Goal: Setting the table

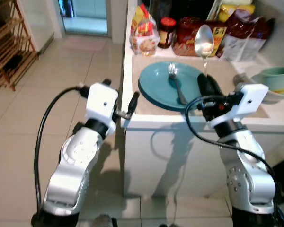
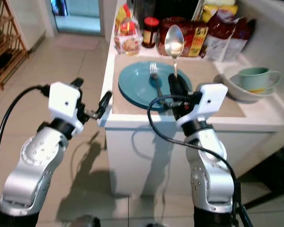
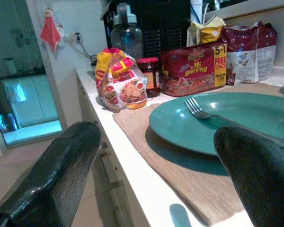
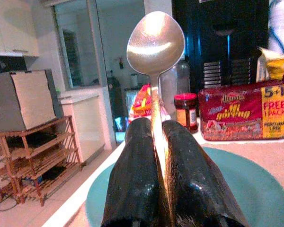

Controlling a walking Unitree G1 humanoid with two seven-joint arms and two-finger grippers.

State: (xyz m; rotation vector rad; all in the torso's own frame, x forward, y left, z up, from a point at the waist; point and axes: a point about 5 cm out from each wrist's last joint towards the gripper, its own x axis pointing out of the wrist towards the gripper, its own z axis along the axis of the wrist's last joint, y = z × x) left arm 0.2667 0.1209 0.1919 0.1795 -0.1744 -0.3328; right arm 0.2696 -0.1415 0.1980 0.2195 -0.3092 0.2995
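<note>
Shiny oval-bowled spoon (image 4: 155, 45) in right pincer (image 4: 156, 142); round teal plate (image 1: 156, 85)

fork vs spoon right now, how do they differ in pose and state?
The fork lies flat on the teal plate, tines pointing away from the robot; the spoon is lifted, bowl pointing away beyond the fingers. The fork is free of any gripper; the spoon's handle is pinched in the right gripper. The spoon's bowl looks broader than the fork's head. Both are silver metal cutlery.
</note>
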